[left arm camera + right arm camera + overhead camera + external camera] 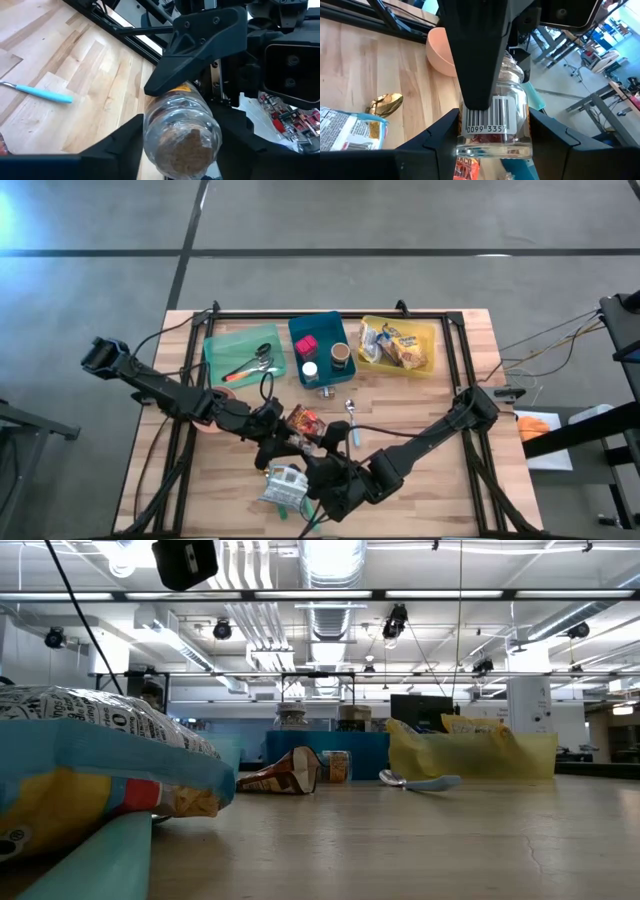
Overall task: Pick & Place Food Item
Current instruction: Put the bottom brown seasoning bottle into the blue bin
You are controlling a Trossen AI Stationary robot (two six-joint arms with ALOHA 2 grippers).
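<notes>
A clear glass jar (182, 132) with brown contents and a barcode label (487, 117) is held above the table's near middle between both grippers. My left gripper (181, 150) is shut on it from the table's left. My right gripper (492, 145) is shut on it from the right. In the high view the two hands (300, 448) meet there and hide the jar. A red-brown snack bag (305, 420) lies flat on the wood just beyond them. My left gripper holds the jar pinched between its two fingers (125, 145), which lie along the jar's sides (150, 135) at its neck end. The neck end faces the wrist. The jar is clear of the table. My right gripper pinches the jar's labelled body (465, 130) between its two fingers (440, 135), across the jar near its bottom. The neck (512, 65) points away from the wrist. A left finger (475, 50) lies along the jar's upper side.
A green tray (243, 352), a blue bin (320, 348) and a yellow bin (400, 345) line the far side. A blue-handled spoon (352, 420) lies mid-table. A white-and-blue bag (283, 483) lies near the front edge. A peach bowl (440, 50) and a gold spoon (385, 104) lie nearby.
</notes>
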